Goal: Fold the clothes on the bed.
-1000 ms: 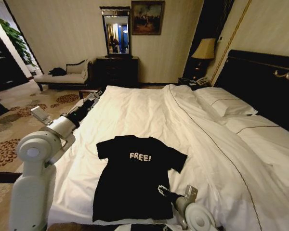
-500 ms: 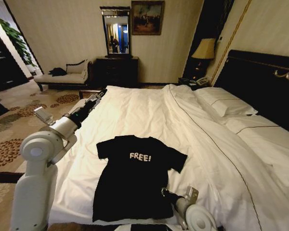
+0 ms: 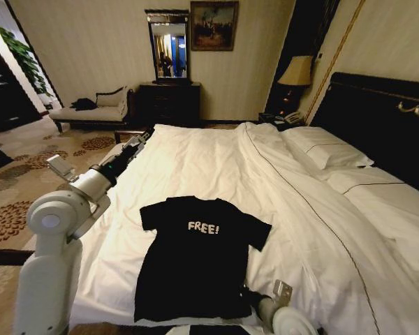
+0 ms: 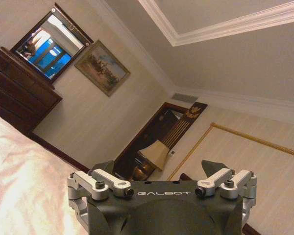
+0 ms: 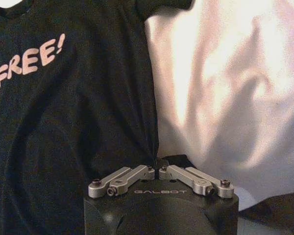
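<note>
1. The bed [image 3: 195,160] is one wide bed under a white duvet. Its dark headboard [image 3: 377,125] is on the right of the head view, and two white pillows [image 3: 328,150] lie along it.

2. One black shirt [image 3: 195,255] lies flat on the near part of the bed, close to its near edge. Its long axis runs from the near edge toward the far side. The collar points away from the robot and the hem lies nearest it. Both short sleeves are spread out to the sides.

3. White lettering across the chest reads "FREE!" [image 3: 203,227]. It shows again in the right wrist view [image 5: 29,61].

4. The left arm is stretched out along the left edge of the bed, well apart from the shirt. The left gripper [image 4: 159,172] points up at the far wall and ceiling. Its fingers [image 4: 213,169] stand wide apart with nothing between them. The body is marked "GALBOT".

5. The right gripper [image 5: 156,164] sits low at the shirt's near right corner, by the hem. Its linkage arms meet in the middle, so the claw is pinched narrow on the shirt's right side edge. The cloth gathers into folds just where the tips close. This body also reads "GALBOT".
</note>
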You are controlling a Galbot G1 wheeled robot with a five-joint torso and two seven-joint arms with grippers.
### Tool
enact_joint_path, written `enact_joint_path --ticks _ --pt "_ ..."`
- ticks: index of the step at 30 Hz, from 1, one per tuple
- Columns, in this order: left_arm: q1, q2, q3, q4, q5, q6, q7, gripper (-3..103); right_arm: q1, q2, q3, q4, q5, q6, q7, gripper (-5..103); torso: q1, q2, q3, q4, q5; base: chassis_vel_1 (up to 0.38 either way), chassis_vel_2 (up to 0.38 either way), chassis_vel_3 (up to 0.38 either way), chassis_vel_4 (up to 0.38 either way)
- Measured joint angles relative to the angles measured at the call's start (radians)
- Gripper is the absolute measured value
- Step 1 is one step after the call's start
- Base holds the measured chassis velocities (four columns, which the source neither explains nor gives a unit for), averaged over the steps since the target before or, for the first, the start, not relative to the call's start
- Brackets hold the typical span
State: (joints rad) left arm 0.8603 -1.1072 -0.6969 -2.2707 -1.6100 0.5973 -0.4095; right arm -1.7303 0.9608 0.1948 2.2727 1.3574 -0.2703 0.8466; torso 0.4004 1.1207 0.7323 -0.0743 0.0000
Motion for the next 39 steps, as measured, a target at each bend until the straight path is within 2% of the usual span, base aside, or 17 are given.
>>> enact_joint_path --ticks 6,7,9,11,12,16,18,20,23,24,26,28,30,31,35,37,39 --pt "0.004 0.001 -0.006 -0.002 -0.002 0.0 0.0 100 -0.02 0.012 0.016 0.007 -0.02 0.0 -0.001 -2 0.0 0.0 0.0 0.0 0.0 0.0 0.0 0.0 0.0" --pt "0.006 0.002 -0.008 -0.002 -0.002 0.0 0.0 100 -0.022 0.013 0.022 0.011 -0.027 0.0 -0.005 3 0.0 0.0 0.0 0.0 0.0 0.0 0.0 0.0 0.0" --pt "0.008 0.003 -0.009 -0.002 -0.002 0.0 0.0 100 -0.023 0.014 0.025 0.013 -0.03 0.0 -0.006 3 0.0 0.0 0.0 0.0 0.0 0.0 0.0 0.0 0.0" --pt "0.015 0.004 -0.011 -0.004 -0.002 0.0 0.0 100 -0.035 0.015 0.037 0.032 -0.033 0.001 -0.01 14 0.0 0.0 0.0 0.0001 0.0 0.0 0.0 0.0 0.0" --pt "0.015 0.004 -0.011 -0.004 -0.002 0.0 0.0 100 -0.035 0.015 0.037 0.032 -0.033 0.001 -0.01 14 0.0 0.0 0.0 0.0001 0.0 0.0 0.0 0.0 0.0" --pt "0.023 0.004 -0.018 -0.012 -0.003 0.0 0.0 100 -0.08 0.012 0.041 0.061 -0.046 0.007 -0.011 36 0.0 0.0 0.0 -0.0001 -0.0001 0.0 0.0 0.0 0.0" --pt "0.025 0.004 -0.019 -0.014 -0.003 0.0 0.0 100 -0.084 0.012 0.041 0.064 -0.048 0.007 -0.012 36 0.0 0.0 0.0 0.0 0.0 0.0 0.0 0.0 0.0" --pt "0.031 0.003 -0.021 -0.019 -0.003 0.0 0.0 100 -0.094 0.015 0.039 0.074 -0.055 0.006 -0.012 46 0.0 0.0 0.0 0.0 0.0001 0.0 0.0 0.0 0.0" --pt "0.034 0.006 -0.024 -0.019 -0.003 0.0 0.0 100 -0.099 0.014 0.044 0.092 -0.06 0.003 -0.012 46 0.0 0.0 0.0 -0.0001 0.0 0.0 0.0 0.0 0.0" --pt "0.038 0.01 -0.027 -0.015 -0.003 0.0 0.001 100 -0.097 0.013 0.055 0.107 -0.064 0.001 -0.012 57 0.0 0.0 0.0 -0.0002 0.0001 0.0 0.0 0.0 0.0" --pt "0.05 0.016 -0.026 0.019 0.014 0.002 0.005 100 -0.07 0.009 0.091 0.125 -0.074 0.002 -0.014 68 0.0 0.0 0.0 -0.0001 0.0001 0.0 0.0 0.0 0.0" --pt "0.06 0.018 -0.019 0.042 0.037 0.003 0.006 100 -0.049 0.008 0.106 0.126 -0.082 0.007 -0.019 73 0.0 0.0 0.0 -0.0001 0.0001 0.0 0.0 0.0 0.0" --pt "0.102 0.02 0.009 0.122 0.106 0.005 0.003 100 0.027 0.011 0.146 0.095 -0.13 0.041 -0.052 84 0.0 0.0 0.0 0.0001 -0.0004 0.0 0.0 0.0 0.0" --pt "0.102 0.02 0.009 0.122 0.106 0.005 0.003 100 0.027 0.011 0.146 0.095 -0.13 0.041 -0.052 84 0.0 0.0 0.0 0.0001 -0.0004 0.0 0.0 0.0 0.0" --pt "0.184 -0.004 0.049 0.223 0.144 -0.001 0.0 100 0.17 0.063 0.179 0.006 -0.287 0.095 -0.132 99 0.0 0.0 0.0 0.0002 -0.0001 0.0 0.0 0.0 0.0" --pt "0.19 -0.008 0.052 0.229 0.146 -0.002 0.0 100 0.18 0.07 0.181 0.001 -0.298 0.095 -0.136 99 0.0 0.0 0.0 0.0001 0.0 0.0 0.0 0.0 0.0" --pt "0.229 -0.035 0.066 0.28 0.164 -0.01 0.007 100 0.235 0.134 0.194 -0.028 -0.351 0.098 -0.149 100 0.0 0.0 0.0 0.0 0.0002 0.0 0.0 0.0 0.0"
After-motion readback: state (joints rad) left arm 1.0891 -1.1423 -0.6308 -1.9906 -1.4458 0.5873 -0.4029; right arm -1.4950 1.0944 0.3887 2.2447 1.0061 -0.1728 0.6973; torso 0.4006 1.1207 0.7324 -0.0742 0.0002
